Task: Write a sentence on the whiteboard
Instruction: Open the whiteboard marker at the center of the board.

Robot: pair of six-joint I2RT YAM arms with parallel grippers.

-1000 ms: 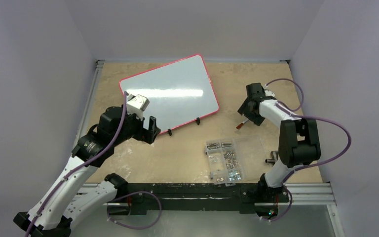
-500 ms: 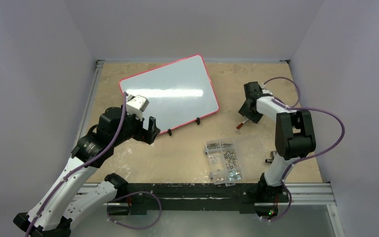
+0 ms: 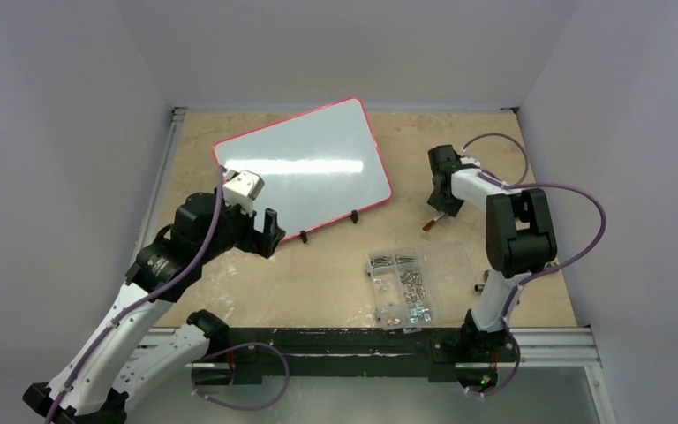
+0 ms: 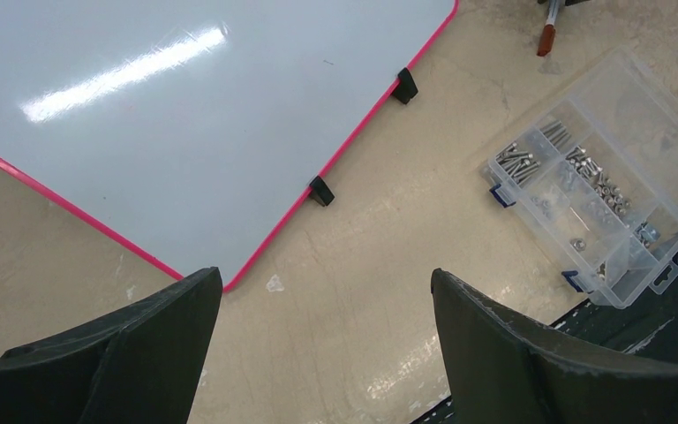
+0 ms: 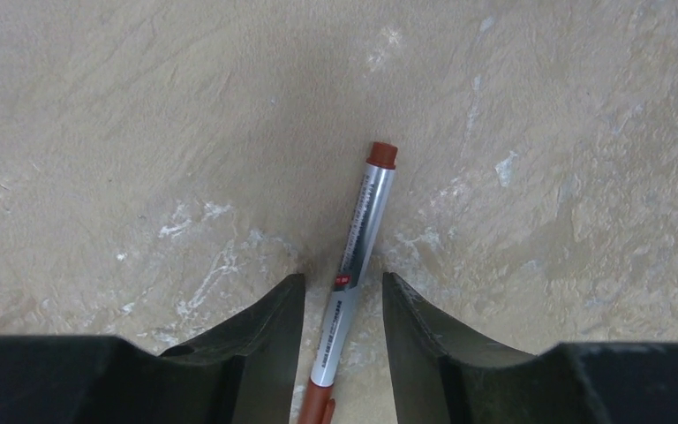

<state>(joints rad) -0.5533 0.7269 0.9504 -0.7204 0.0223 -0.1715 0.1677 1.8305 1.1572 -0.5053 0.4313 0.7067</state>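
Pink-edged whiteboard (image 3: 305, 168); screw box (image 3: 419, 284) lies apart.

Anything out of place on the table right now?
The whiteboard lies skewed to the table edges, and its face is blank. A clear screw box sits near the front edge, unrelated to writing. Nothing looks spilled or damaged.

Whiteboard (image 3: 305, 168), as I see it from above: large white rectangle, thin red-pink rim, rounded corners, lying askew on the surface (image 3: 335, 265), left of centre. Two black clip feet (image 4: 320, 190) on its near edge; glare streaks its face.
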